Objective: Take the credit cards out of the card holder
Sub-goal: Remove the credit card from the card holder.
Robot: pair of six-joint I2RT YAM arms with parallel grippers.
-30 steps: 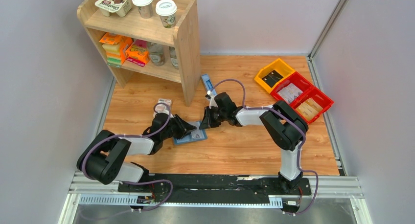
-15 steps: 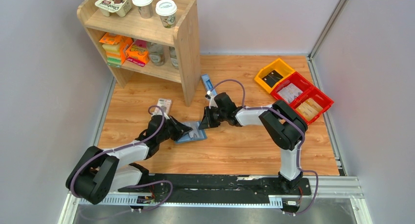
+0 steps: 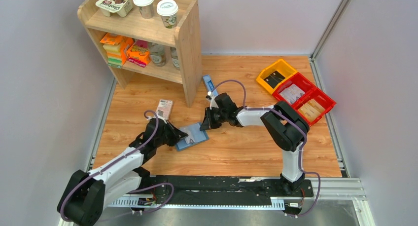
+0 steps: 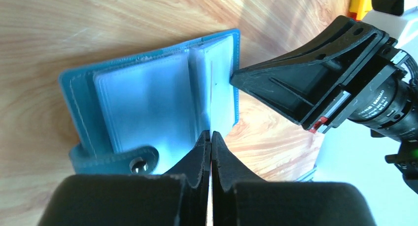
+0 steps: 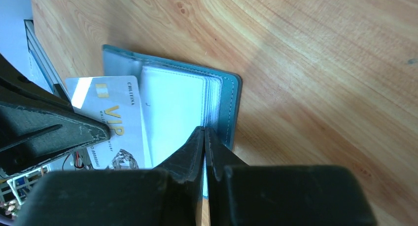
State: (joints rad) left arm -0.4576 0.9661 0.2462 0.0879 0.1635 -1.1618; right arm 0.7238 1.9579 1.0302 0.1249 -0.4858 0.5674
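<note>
The teal-blue card holder [image 3: 190,143] lies open on the wooden table, its pale pocket panels [image 4: 143,97] facing up. My left gripper [image 3: 183,133] is at its left side, jaws shut [image 4: 211,135] with a thin pale edge between them. In the right wrist view a white credit card [image 5: 111,122] marked VIP sticks out of the holder [image 5: 231,97] under the left fingers [image 5: 59,130]. My right gripper [image 3: 203,126] is shut [image 5: 204,131] on the holder's right edge, at the stack of pocket leaves. Its fingers [image 4: 296,83] touch that edge.
A wooden shelf [image 3: 187,38] with cups and packs stands at the back left. A narrow blue-and-white box [image 3: 208,84] lies by its foot. A pink patterned pack [image 3: 164,108] lies left of the holder. Yellow [image 3: 276,74] and red bins [image 3: 303,95] sit at the right.
My left gripper has closed and its arm has drawn back toward the lower left. The right arm and the card holder have barely moved.
</note>
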